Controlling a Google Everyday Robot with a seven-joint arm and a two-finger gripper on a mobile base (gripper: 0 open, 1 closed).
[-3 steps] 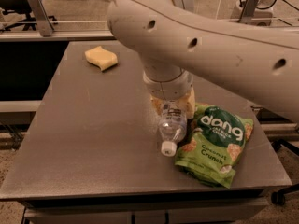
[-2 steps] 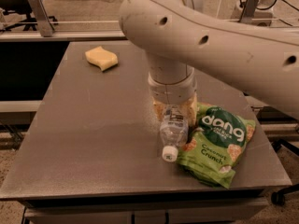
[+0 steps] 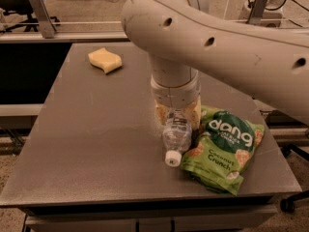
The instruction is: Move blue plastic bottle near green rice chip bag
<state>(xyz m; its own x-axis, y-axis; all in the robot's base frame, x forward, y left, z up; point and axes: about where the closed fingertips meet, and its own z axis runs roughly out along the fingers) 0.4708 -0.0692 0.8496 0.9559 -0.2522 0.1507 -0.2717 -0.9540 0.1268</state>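
Observation:
The blue plastic bottle [image 3: 176,135], clear with a white cap toward the front, lies on the grey table [image 3: 96,129]. Its right side touches the green rice chip bag [image 3: 223,149], which lies flat at the table's front right with "dang" lettering up. My gripper [image 3: 176,114] hangs straight down from the big white arm [image 3: 217,37]. Its yellowish translucent fingers [image 3: 161,114] stand on either side of the bottle's far end and are opening. The bottle's base is hidden under the gripper.
A yellow sponge [image 3: 105,60] lies at the table's far left. The table's front edge is close below the bag. Metal rails and a stand run behind the table, and the arm hides the table's far right.
The gripper and bottle have shifted slightly toward the front and the bag. The arm has swung a little to the right. The bag and sponge have not moved.

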